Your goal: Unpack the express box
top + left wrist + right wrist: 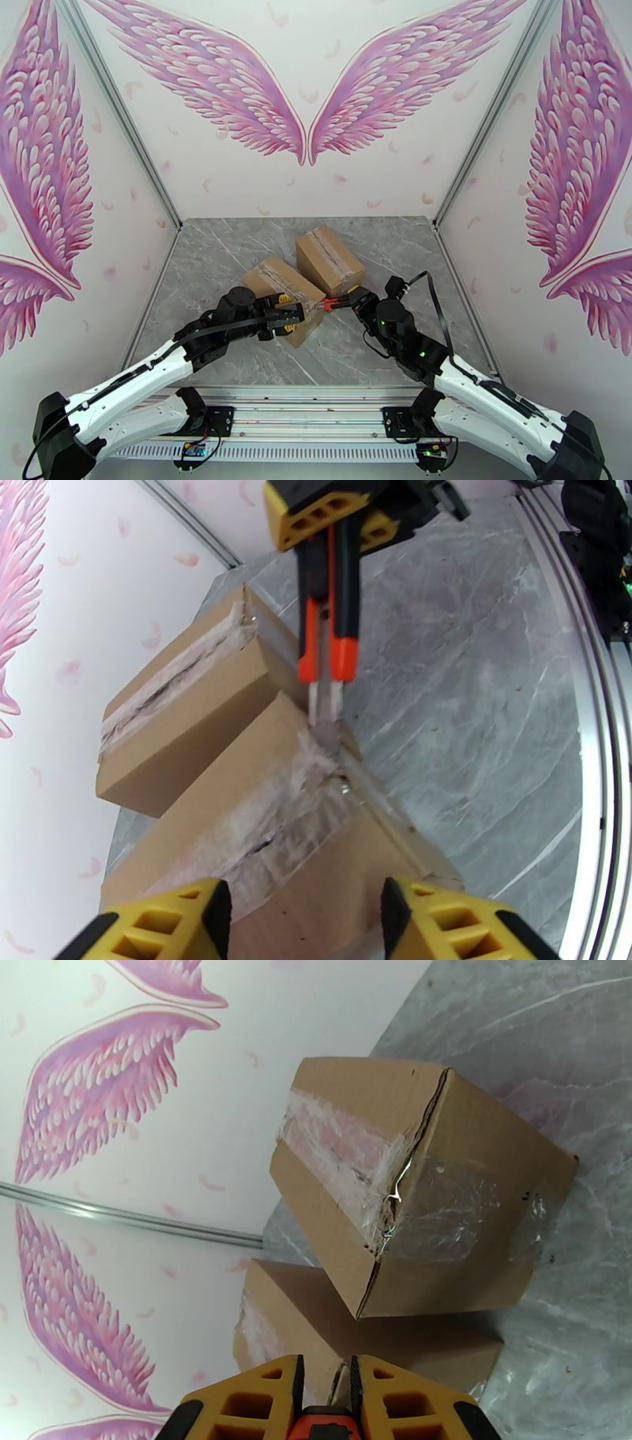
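no brand, label or writing could be read on either box: the cardboard faces that showed were plain brown, crossed only by clear, wrinkled tape

the near box (275, 286) lay on the grey marble table (229, 245) just in front of the arms, and the far box (330, 259) sat behind it, corner to corner and seemingly touching. the walls (304, 118) around them carried painted pink wings

the right gripper (347, 301) was closed on an orange box cutter (330, 304). in the left wrist view that cutter (328, 638) hung from the right gripper (340, 511) with its blade (325, 709) resting on the taped seam at the corner of the near box (261, 819). whether the blade had gone through the tape was hard to make out. the far box (182, 709) lay to the left, its tape scuffed and dark along the middle

the left gripper (292, 316) stood open over the near end of the near box. its yellow fingers (182, 922) were cut off by the bottom edge of its own view, so contact with the cardboard could not be told

in the right wrist view the right gripper (325, 1390) was cropped at the bottom. just a sliver of the box cutter (324, 1431) showed between the fingers. the near box (316, 1331) was partly hidden behind them, and the tape on the far box (474, 1141) was torn down one edge
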Robot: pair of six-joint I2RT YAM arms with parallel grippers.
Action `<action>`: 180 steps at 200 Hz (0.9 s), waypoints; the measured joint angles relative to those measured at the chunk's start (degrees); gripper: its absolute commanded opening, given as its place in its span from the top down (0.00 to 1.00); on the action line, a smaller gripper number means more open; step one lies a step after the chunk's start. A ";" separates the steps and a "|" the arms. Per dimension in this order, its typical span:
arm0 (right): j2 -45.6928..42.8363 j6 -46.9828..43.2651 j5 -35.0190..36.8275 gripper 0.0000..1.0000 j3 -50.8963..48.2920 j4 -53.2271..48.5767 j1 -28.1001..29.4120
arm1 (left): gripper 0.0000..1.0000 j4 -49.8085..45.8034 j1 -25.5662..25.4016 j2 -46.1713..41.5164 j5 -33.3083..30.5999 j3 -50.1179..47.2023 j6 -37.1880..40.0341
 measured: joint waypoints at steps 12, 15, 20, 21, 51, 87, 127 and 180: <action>0.31 -0.74 -0.35 1.00 0.48 -0.09 -0.39 | 0.26 -1.51 -0.15 -0.15 -0.72 0.17 0.28; 0.35 -0.98 -0.37 1.00 0.57 -0.07 -0.44 | 0.25 -1.73 -0.09 -0.17 -1.03 0.22 0.61; 0.39 -1.22 -0.35 1.00 0.72 -0.09 -0.48 | 0.24 -2.14 0.07 -0.17 -1.44 0.26 0.48; 0.39 -1.29 -0.35 1.00 0.72 -0.11 -0.50 | 0.24 -2.14 0.11 -0.17 -1.57 0.26 0.59; 0.87 -3.28 0.04 1.00 1.22 0.20 -0.50 | 0.19 -3.91 5.03 1.66 -4.46 4.00 -2.45; 5.11 -4.59 1.01 1.00 1.36 5.84 -0.55 | 0.16 -4.50 11.63 11.06 -6.93 17.20 -12.52; 8.96 -5.25 2.62 1.00 2.34 10.10 -0.46 | 0.19 -8.13 21.03 22.10 -8.35 27.15 -26.08; 8.94 -4.90 8.52 1.00 2.34 10.60 2.69 | 0.23 -13.92 32.59 27.19 -5.75 27.54 -41.59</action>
